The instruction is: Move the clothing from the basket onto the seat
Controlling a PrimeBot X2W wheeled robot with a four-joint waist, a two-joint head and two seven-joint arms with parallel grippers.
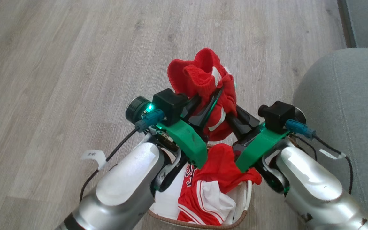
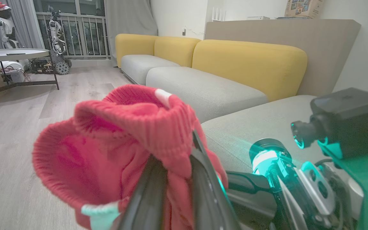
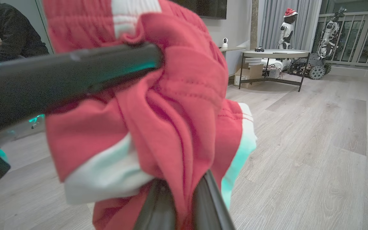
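In the head view, pale wood floor covers the 9 o'clock side. The left gripper reaches up from 7 o'clock toward the centre, its pincer clamped on a red garment that is raised in the air. In the left wrist view the two dark fingers of the left gripper close on a fold of the ribbed red garment, with cloth pinched between them.

At 6 o'clock in the head view, directly under the raised piece, sits the basket. More clothing lies inside it, red with white stripes and black-and-white lettering, and part of it is heaped above the rim.

The right gripper comes in from 5 o'clock and meets the same red garment from the other side, just beside the left one. In the right wrist view the right gripper is also together on the red garment, with fabric squeezed between its fingers, while a finger of the left gripper crosses at 10 o'clock.

The grey-green seat fills the 3 o'clock side of the head view, near the basket but not touching it. In the left wrist view the seat lies at 3 o'clock beyond the garment.
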